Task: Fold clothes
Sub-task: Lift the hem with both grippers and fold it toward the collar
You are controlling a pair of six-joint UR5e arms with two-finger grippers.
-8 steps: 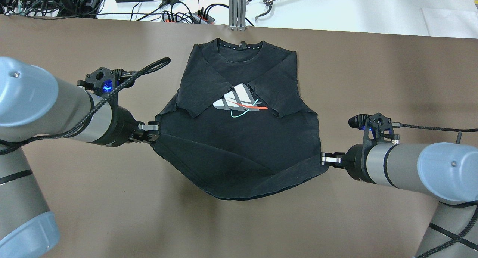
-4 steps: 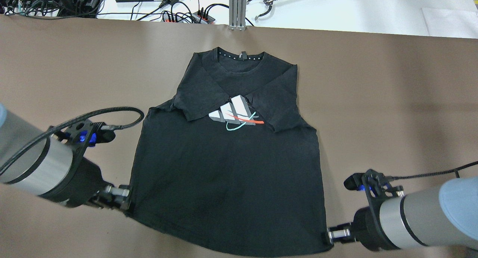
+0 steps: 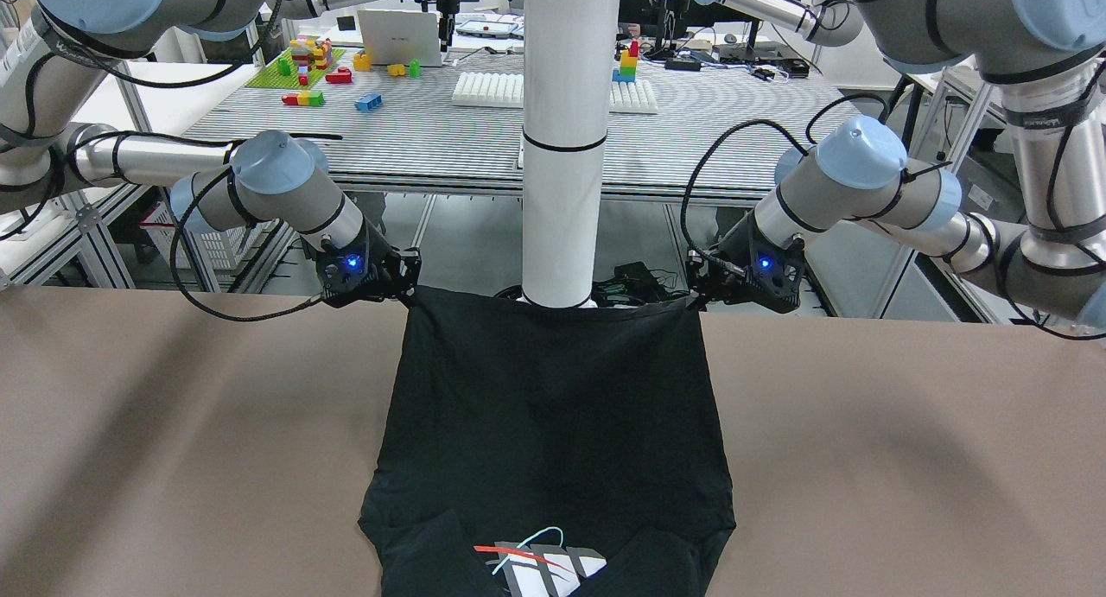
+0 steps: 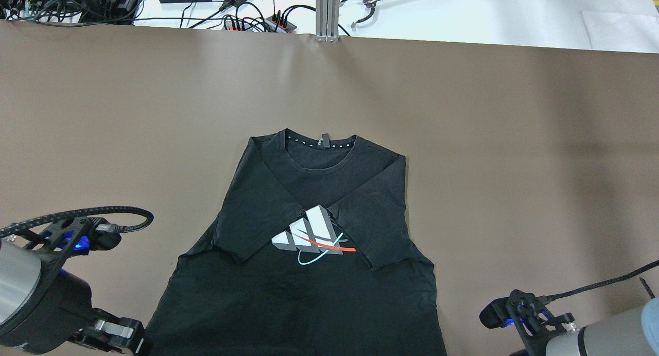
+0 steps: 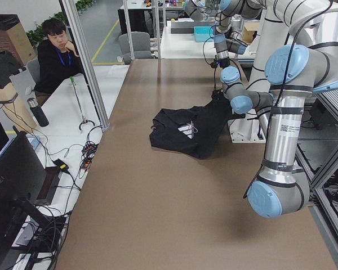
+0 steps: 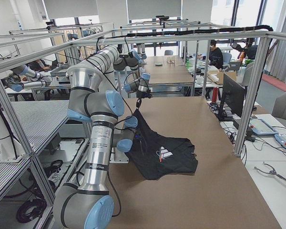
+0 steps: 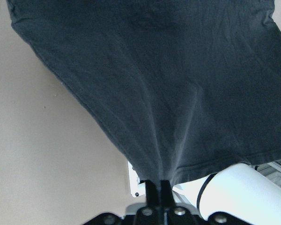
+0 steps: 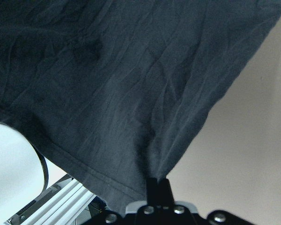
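Dragged nearer since the earlier frames — now find the garment point(image 4: 309, 304) on the near half of the table point(image 4: 515, 165), hem point(image 3: 475, 301) drawn taut past the near edge, sleeves point(image 4: 257, 224) crossed over the print point(image 4: 309, 237). Judge this the straightening pull before the bottom fold; expect to need both corners carried level to the far collar point(image 4: 320, 157). Note left gripper point(image 7: 159, 183) pinched shut on the left hem corner, right gripper point(image 8: 155, 180) likewise on the right.

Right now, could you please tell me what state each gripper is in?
Left gripper: shut on a hem corner of the black T-shirt.
Right gripper: shut on the hem's other corner.
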